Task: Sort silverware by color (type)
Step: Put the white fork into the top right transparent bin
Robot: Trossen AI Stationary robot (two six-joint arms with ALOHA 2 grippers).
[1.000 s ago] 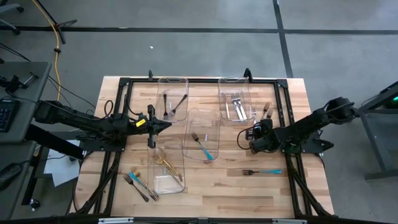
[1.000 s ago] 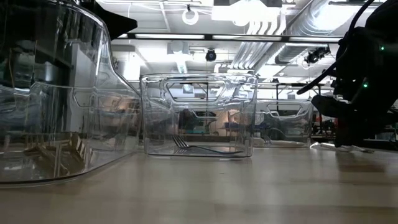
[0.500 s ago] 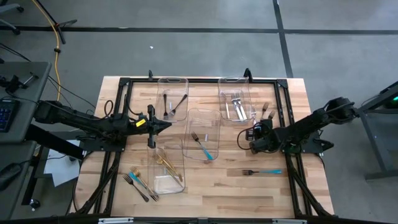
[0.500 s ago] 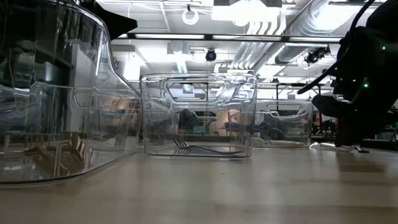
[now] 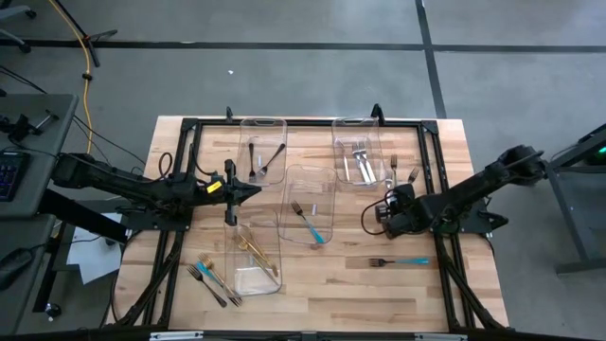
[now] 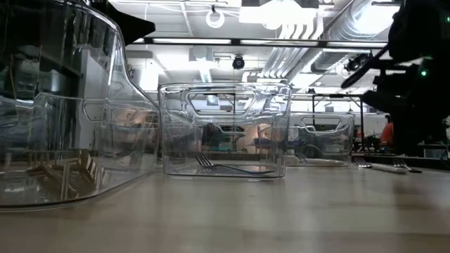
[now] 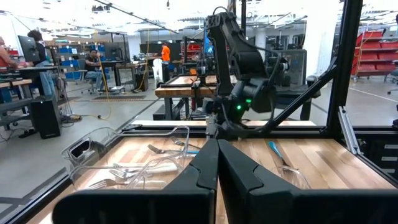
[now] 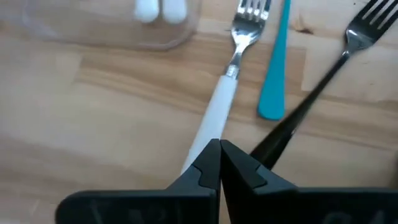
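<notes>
My right gripper (image 8: 219, 148) is shut and hovers low over the table just right of the far-right bin (image 5: 360, 152). Below it lie a white-handled silver fork (image 8: 227, 93), a teal handle (image 8: 273, 68) and a black-handled fork (image 8: 317, 93), flat on the wood. The white handle's end runs under the fingertips; in the low view these forks (image 6: 380, 167) rest on the table with the arm above them. My left gripper (image 5: 258, 190) is shut and waits in the air between the left bins.
There are several clear bins: the far-left one (image 5: 262, 150) holds black pieces, the middle one (image 5: 311, 204) a teal-handled fork, the near-left one (image 5: 254, 251) gold pieces. A teal-handled fork (image 5: 398, 260) lies loose near the right. More forks (image 5: 213, 279) lie near the left corner.
My right gripper has risen off the table and drawn slightly toward the near edge. The forks beside the far-right bin now show uncovered, and the low view shows them lying clear beneath the arm. The left arm has kept still.
</notes>
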